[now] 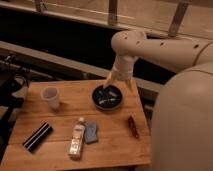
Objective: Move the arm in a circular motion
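Observation:
The cream-white arm (165, 47) reaches in from the right, with thick rounded segments and small dark holes. It bends down at an elbow and tapers to the gripper (119, 80). The gripper hangs over the far side of the wooden table (60, 120), just above the back rim of a dark bowl (107, 96).
On the table stand a clear plastic cup (51, 96) at the left, a black bar-shaped object (37, 136) at the front left, a lying bottle (76, 139), a blue sponge (91, 132) and a small reddish-brown item (133, 126). A dark chair (10, 80) is at the left.

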Tool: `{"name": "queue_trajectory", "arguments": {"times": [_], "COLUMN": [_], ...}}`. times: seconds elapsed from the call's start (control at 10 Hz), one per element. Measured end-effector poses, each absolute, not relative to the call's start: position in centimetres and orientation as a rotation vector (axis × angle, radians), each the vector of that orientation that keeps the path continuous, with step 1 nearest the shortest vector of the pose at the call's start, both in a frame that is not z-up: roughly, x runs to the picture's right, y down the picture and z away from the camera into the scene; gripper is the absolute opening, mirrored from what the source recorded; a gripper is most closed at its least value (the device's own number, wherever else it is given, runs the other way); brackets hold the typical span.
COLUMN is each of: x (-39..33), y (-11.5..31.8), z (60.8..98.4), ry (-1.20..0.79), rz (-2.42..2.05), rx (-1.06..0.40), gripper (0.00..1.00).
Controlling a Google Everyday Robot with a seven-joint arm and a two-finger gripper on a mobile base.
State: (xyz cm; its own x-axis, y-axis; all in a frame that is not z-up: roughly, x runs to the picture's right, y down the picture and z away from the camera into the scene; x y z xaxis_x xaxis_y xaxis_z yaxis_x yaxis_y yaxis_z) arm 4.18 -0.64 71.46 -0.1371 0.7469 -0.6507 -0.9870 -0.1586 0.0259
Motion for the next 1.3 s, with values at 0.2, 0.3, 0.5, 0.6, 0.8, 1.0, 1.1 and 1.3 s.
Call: {"name": "queue_trajectory", "arguments": {"times": [0.2,0.3,0.5,0.6,0.8,1.0,1.1,1.3], "x": [1.8,0.7,-0.9,-1.8,-2.4,-3.3,-3.7,-5.1], "y": [-1.1,-1.3,-1.5,-1.1,0.4,1.3,1.2,1.9], "z": [71.9,72.1,72.3,72.1,70.9,70.1,70.1,69.7], "ry": [0.541,0.538,0.538,0.541,0.540,0.535,0.533,0.536], "rz": [1.628,1.608,1.601,1.589,1.581,1.577,1.578,1.586], "rx": [-0.595,-0.594,-0.591,-0.592,-0.588,-0.590,-0.588,-0.586], "gripper": [0.80,0.80,0.80,0.80,0.80,0.80,0.80,0.80]}}
